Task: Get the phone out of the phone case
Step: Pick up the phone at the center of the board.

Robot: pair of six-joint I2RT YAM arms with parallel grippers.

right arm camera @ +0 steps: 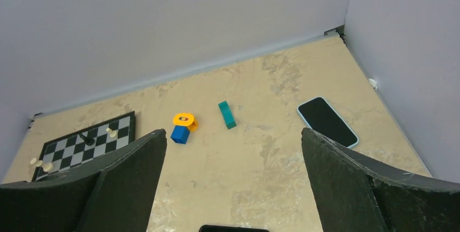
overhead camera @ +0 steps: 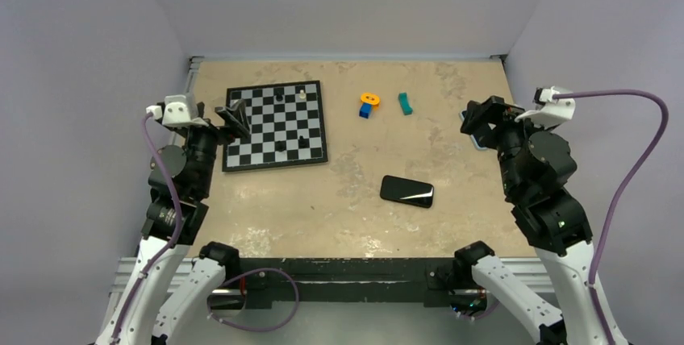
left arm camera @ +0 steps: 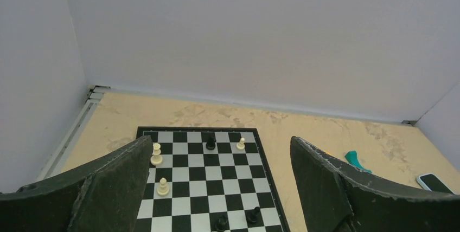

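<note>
A: Jaws spread on both, nothing held. Left gripper [overhead camera: 234, 119] hangs at the chessboard [overhead camera: 278, 127] edge, right gripper [overhead camera: 482, 126] above the blue-rimmed phone [right arm camera: 327, 122].
B: Black phone [overhead camera: 407, 191] lies mid-table, apart from both. We can't tell which is cased. We'd pin one side and peel a corner.

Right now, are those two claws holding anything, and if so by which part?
Nothing is held: the left gripper and the right gripper both stand open and empty.

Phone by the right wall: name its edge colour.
Light blue edge on the phone, black screen; right wrist view.
</note>
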